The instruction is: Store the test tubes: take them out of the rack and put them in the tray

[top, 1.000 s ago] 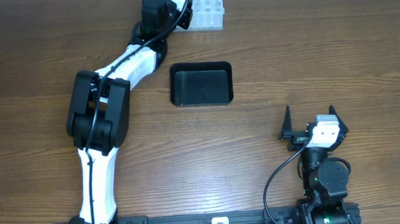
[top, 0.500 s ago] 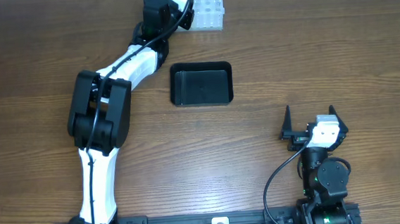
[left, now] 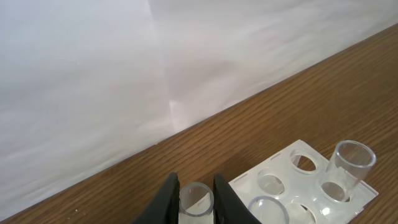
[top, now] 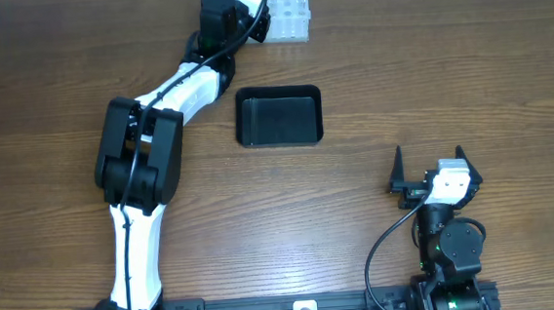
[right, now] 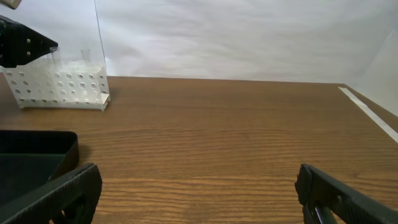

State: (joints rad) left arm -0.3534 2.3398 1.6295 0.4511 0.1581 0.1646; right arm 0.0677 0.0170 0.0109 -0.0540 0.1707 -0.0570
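At the table's far edge stands a white test tube rack [top: 287, 19], with my left gripper [top: 257, 12] at its left end. In the left wrist view the gripper [left: 195, 182] is shut on a clear test tube [left: 196, 200], whose open rim shows between the black fingers [left: 168, 198]. Another clear tube [left: 353, 163] stands in the rack [left: 292, 180] toward its other end. The black tray [top: 279, 116] lies in the middle of the table, a little nearer than the rack. Near the front edge, my right gripper [top: 427, 176] is open and holds nothing.
A white wall rises just behind the rack [right: 59, 87]. From the right wrist view, the tray [right: 34, 155] lies off to the left of the open right gripper [right: 199, 205], with bare wooden table [right: 236, 124] straight ahead.
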